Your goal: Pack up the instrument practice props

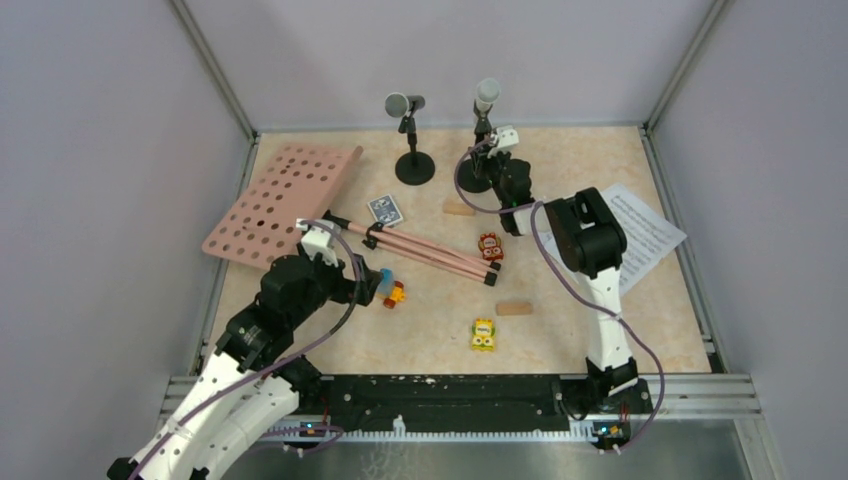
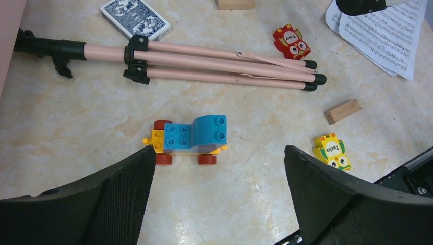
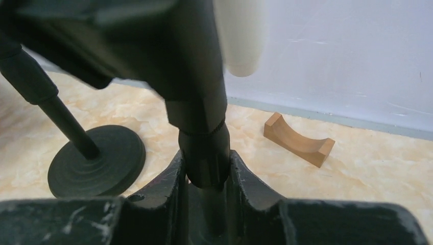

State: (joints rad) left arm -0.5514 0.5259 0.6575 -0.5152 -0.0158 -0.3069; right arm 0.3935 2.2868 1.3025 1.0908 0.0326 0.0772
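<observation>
The pink perforated music desk lies flat at the left, its pink tripod legs folded and stretching right; the legs also show in the left wrist view. A dark microphone stands in a black round-based holder. A white microphone stands in the second holder. My right gripper is shut on that holder's black stem, just below the white microphone. White sheet-music pages lie at the right. My left gripper is open and empty, well above the table.
A blue and yellow toy car sits just ahead of the left fingers. A red toy and a yellow toy lie nearby. So do a blue card box, a wooden block and a curved wooden block.
</observation>
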